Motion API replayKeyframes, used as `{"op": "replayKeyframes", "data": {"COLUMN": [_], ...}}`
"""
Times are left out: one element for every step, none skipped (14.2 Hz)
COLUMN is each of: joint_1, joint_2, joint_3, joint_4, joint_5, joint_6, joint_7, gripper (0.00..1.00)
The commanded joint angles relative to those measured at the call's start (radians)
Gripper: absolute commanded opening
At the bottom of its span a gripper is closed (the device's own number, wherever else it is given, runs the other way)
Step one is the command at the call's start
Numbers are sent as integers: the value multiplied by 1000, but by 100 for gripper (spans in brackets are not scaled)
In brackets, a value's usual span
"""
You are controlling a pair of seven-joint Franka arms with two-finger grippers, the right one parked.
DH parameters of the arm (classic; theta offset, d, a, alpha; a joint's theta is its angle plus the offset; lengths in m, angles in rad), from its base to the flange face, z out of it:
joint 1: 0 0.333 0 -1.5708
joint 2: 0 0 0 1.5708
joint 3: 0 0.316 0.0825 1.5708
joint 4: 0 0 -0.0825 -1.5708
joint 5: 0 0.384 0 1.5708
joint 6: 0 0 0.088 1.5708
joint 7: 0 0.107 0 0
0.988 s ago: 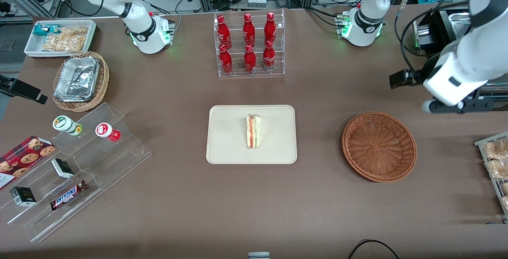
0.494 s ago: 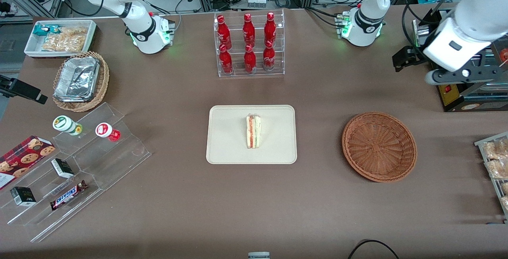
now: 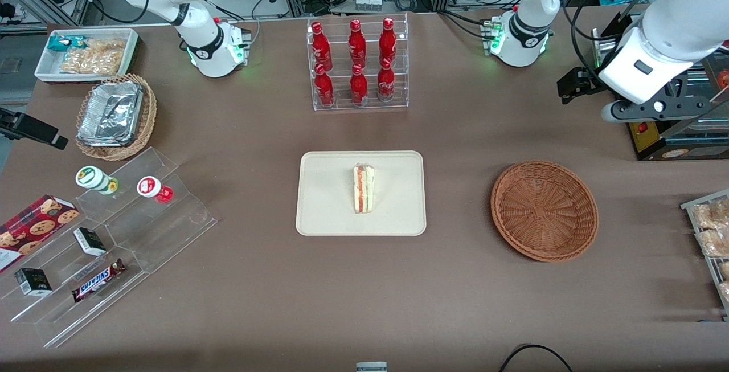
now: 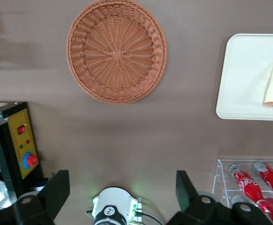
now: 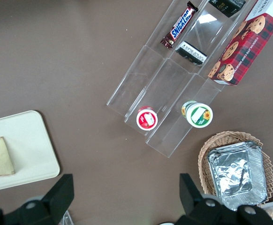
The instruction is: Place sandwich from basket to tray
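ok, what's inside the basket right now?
Nothing: the basket shows only bare weave, nothing hidden in it. The sandwich lies on the tray. The open gripper is up near the working arm's end, holding nothing.

The left arm (image 3: 666,47) is glossy white with black joints and black cables; its hand (image 4: 122,194) has black fingers (image 4: 56,192).

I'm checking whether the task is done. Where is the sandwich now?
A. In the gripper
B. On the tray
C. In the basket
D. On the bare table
B: the sandwich lies on the tray, the basket holds nothing, and the gripper is open, raised near the working arm's end of the table, farther from the front camera than the basket.
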Motion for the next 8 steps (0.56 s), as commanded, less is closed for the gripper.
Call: {"op": "replayKeyframes", "data": {"joint_1": [15,15,14,14,14,9,9,9], "joint_2": [-25,-28,-28,-25,-23,-25,-25,-26], "joint_3": [6,6,6,6,11,17,19,19], "joint_4": [-17,-16,-5,15,24,23,23,21], "joint_5": [-32,-29,-24,-22,-21,-15,-15,-15], "joint_6": [9,8,8,4,3,3,3,1], "joint_7": [8,11,13,10,8,8,8,8], "gripper": [100,100,100,100,100,100,100,100]}}
